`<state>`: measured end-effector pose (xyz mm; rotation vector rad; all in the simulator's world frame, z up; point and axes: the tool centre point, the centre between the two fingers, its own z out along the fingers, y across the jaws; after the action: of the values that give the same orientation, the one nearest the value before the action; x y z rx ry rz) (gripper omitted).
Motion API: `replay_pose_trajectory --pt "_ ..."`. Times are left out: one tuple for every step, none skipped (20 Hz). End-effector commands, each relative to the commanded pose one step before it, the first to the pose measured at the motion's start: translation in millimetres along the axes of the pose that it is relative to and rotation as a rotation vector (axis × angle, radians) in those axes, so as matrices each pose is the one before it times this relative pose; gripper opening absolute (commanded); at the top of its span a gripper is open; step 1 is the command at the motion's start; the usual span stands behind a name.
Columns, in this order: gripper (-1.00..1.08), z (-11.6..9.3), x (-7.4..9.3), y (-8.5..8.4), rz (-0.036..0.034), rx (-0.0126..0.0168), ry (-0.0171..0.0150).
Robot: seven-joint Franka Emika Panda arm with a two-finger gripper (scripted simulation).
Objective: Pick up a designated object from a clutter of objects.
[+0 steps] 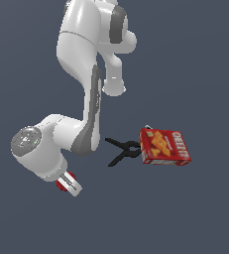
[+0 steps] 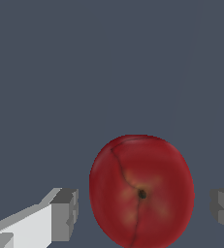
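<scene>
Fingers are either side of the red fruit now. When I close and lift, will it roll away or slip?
The red fruit is round, so an off-centre squeeze would probably roll it. Its glossy skin may slide on the flat fingers. A gap shows on each side, so the gripper is open and roughly centred on it, which should help. It looks small, and likely light.

Fruit (image 2: 141,191) glossy, smooth; cracker box (image 1: 164,147) printed card.
</scene>
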<state>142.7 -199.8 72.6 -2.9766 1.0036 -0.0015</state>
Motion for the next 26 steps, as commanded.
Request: replay_pose_trajectory --pt "1.00 15.06 -0.80 0.39 0.00062 -0.00057 -0.00115" --pt "1.00 4.37 0.00 0.23 0.00047 0.00002 0.00014" --pt "1.00 3.52 -0.03 -0.08 0.00000 0.00000 0.00000" --pt "1.00 2.46 0.18 0.21 0.00046 0.00002 0.00017" --pt "1.00 1.64 0.18 -0.10 0.00000 0.00000 0.00000" --pt "1.00 0.69 0.30 -0.11 0.00000 0.00000 0.00000" --pt "1.00 -0.25 0.42 -0.12 0.00000 0.00000 0.00000" --pt "1.00 -0.79 0.26 -0.42 -0.00048 -0.00006 0.00004" --pt "1.00 -0.32 0.12 -0.03 0.00000 0.00000 0.00000" --pt "-1.00 0.00 0.00 0.00 0.00000 0.00000 0.00000" --pt "-1.00 0.00 0.00 0.00 0.00000 0.00000 0.00000" --pt "-1.00 0.00 0.00 0.00 0.00000 0.00000 0.00000" --pt "-1.00 0.00 0.00 0.00 0.00000 0.00000 0.00000" --pt "-1.00 0.00 0.00 0.00 0.00000 0.00000 0.00000" --pt "-1.00 0.00 0.00 0.00 0.00000 0.00000 0.00000" --pt "-1.00 0.00 0.00 0.00 0.00000 0.00000 0.00000" --pt "-1.00 0.00 0.00 0.00 0.00000 0.00000 0.00000" --pt "-1.00 0.00 0.00 0.00 0.00000 0.00000 0.00000" --pt "-1.00 0.00 0.00 0.00 0.00000 0.00000 0.00000" --pt "-1.00 0.74 -0.57 0.09 -0.00009 -0.00052 -0.00161" --pt "-1.00 -0.08 -0.12 -0.03 0.00000 0.00000 0.00000" --pt "-1.00 -0.25 -0.37 -0.10 0.00000 0.00000 0.00000" --pt "-1.00 -0.42 -0.61 -0.16 0.00000 0.00000 0.00000" --pt "-1.00 -0.58 -0.86 -0.22 0.00000 0.00000 0.00000" --pt "-1.00 -0.75 -1.11 -0.29 0.00000 0.00000 0.00000" --pt "-1.00 -0.93 -1.36 -0.36 0.00000 0.00000 0.00000"
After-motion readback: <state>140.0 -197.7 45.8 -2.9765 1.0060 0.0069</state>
